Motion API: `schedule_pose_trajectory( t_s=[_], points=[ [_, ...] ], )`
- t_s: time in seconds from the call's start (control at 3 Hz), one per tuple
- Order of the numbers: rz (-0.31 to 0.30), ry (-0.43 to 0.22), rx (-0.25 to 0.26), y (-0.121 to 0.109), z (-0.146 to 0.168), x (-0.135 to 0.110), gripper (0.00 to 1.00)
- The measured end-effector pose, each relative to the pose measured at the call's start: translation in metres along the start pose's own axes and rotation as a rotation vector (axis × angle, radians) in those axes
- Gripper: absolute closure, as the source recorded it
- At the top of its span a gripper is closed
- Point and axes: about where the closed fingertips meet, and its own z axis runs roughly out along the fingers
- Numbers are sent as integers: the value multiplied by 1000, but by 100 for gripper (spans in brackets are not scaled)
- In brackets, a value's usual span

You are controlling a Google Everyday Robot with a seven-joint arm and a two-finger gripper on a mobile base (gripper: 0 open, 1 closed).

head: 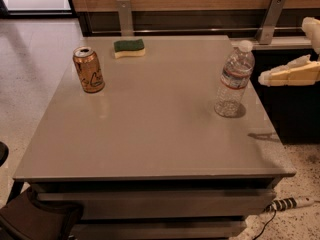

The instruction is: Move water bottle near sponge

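Observation:
The water bottle stands upright on the right side of the grey table. It is clear and ribbed, with a white cap and a red-and-white label band. The sponge, dark green over pale yellow, lies near the table's far edge, left of centre. My gripper, cream coloured, reaches in from the right edge of the view. It points left at about label height, just right of the bottle and apart from it. It holds nothing.
An orange-gold drink can stands on the table's left side. Two metal brackets and a wood-panelled wall run behind the table. A power strip lies on the floor at the lower right. A dark object is at the lower left.

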Motion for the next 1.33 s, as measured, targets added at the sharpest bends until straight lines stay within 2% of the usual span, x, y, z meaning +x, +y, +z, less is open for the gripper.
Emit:
schedule_pose_trajectory(
  t_s=[0.33,1.0,1.33],
  points=[
    [57,-44,-58,13,14,4,0],
    [167,-140,-177,34,67,23,0],
    [196,-177,-189,37,84,35,0]
  ],
)
